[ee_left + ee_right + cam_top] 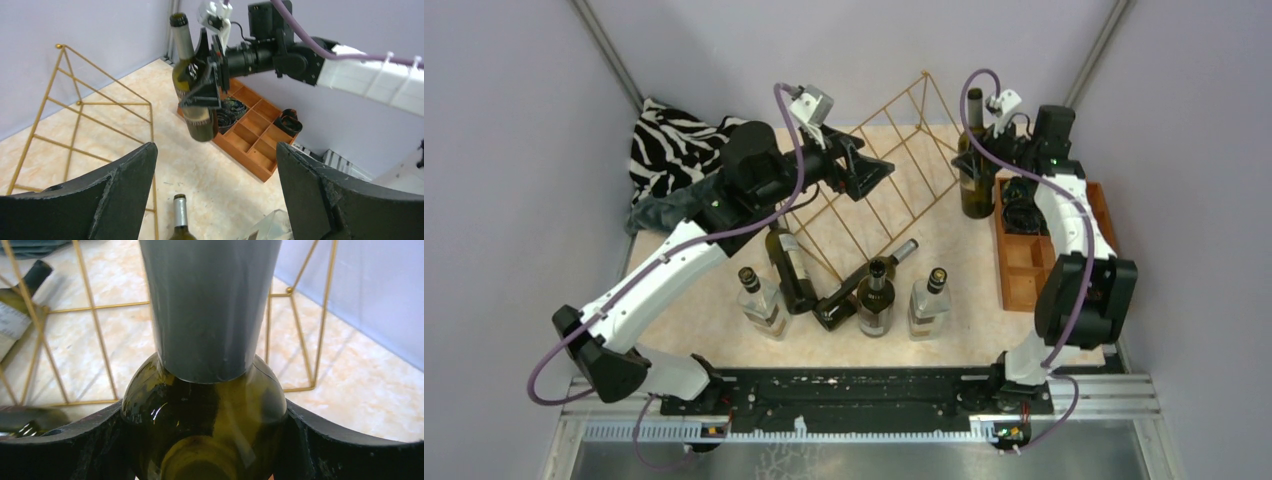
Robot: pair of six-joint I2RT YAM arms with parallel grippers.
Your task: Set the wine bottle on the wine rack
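My right gripper (pixel 986 160) is shut on a dark green wine bottle (pixel 974 175) and holds it upright just left of the orange tray, right of the gold wire wine rack (pixel 894 165). In the right wrist view the fingers clamp the bottle's shoulder (pixel 205 410), with the rack (pixel 295 340) behind. In the left wrist view the bottle (pixel 192 85) looks slightly above the table. My left gripper (pixel 871 177) hangs open and empty over the rack (pixel 80 115); its jaws are wide apart (pixel 215 190).
Several other bottles stand or lie near the rack's front: (pixel 762 300), (pixel 792 265), (pixel 876 298), (pixel 929 302). An orange compartment tray (pixel 1024 255) sits at the right. A zebra-striped cloth (pixel 674 145) lies at the back left.
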